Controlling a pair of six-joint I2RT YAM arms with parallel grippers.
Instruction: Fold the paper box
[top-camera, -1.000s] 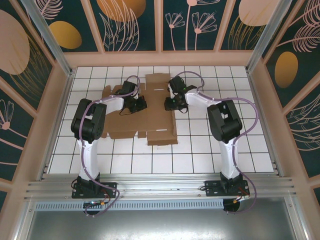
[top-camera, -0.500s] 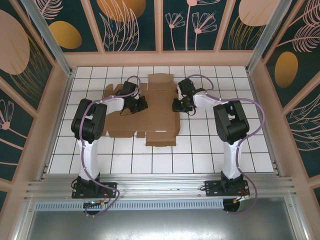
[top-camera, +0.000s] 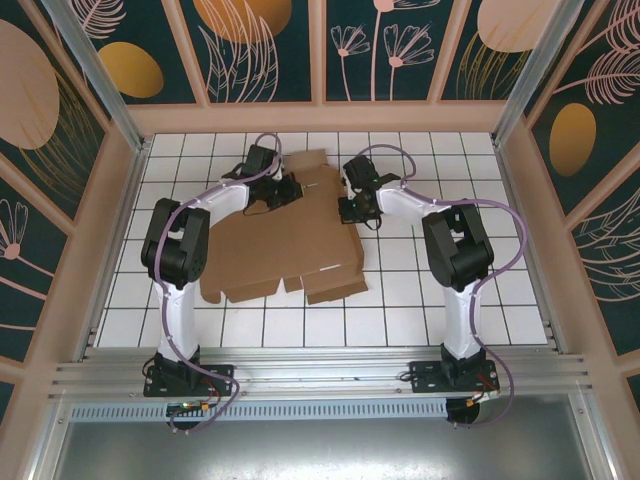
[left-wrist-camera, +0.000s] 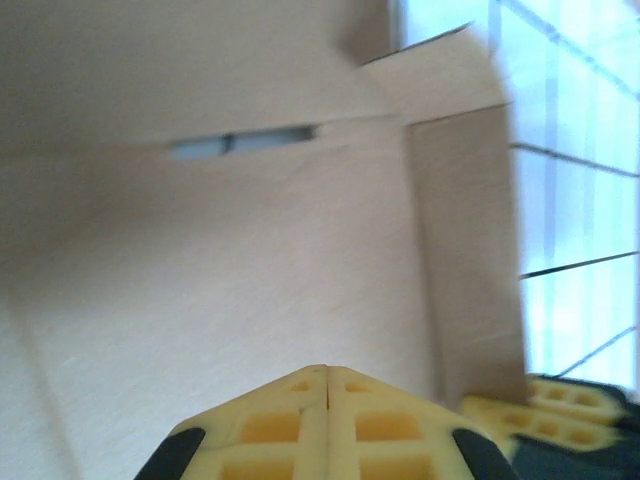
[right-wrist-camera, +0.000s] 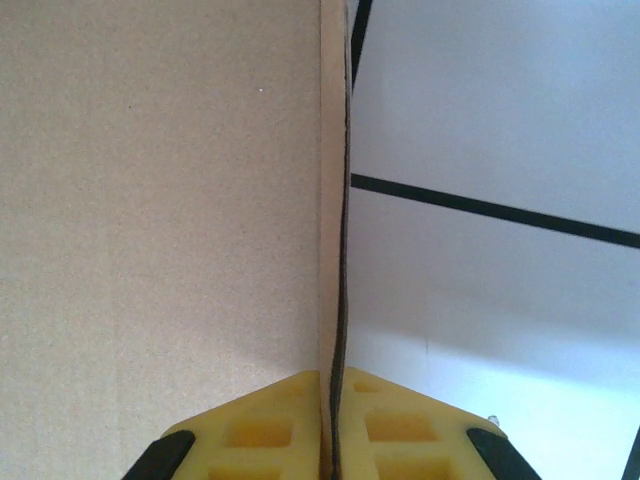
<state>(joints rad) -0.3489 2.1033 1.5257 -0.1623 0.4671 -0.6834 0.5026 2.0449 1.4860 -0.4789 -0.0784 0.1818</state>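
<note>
The paper box (top-camera: 285, 245) is a flat brown die-cut cardboard sheet lying skewed on the white tiled table. My left gripper (top-camera: 292, 190) rests over the sheet's far part. In the left wrist view its yellow tips (left-wrist-camera: 328, 370) meet with nothing between them, above the cardboard (left-wrist-camera: 250, 250) near a slit (left-wrist-camera: 240, 143). My right gripper (top-camera: 348, 208) is at the sheet's right edge. In the right wrist view that gripper (right-wrist-camera: 333, 376) is shut on the thin cardboard edge (right-wrist-camera: 334, 200), which runs straight up from between its pads.
The tiled table (top-camera: 430, 290) is bounded by wooden walls at the back and both sides (top-camera: 520, 200). An aluminium rail (top-camera: 320, 375) carries both arm bases at the near edge. The right gripper's yellow fingers (left-wrist-camera: 545, 400) show low on the right in the left wrist view.
The right gripper has closed on the sheet's right edge. The sheet has turned and slid, its near edge now slanting to the right. The left gripper has moved toward the far side.
</note>
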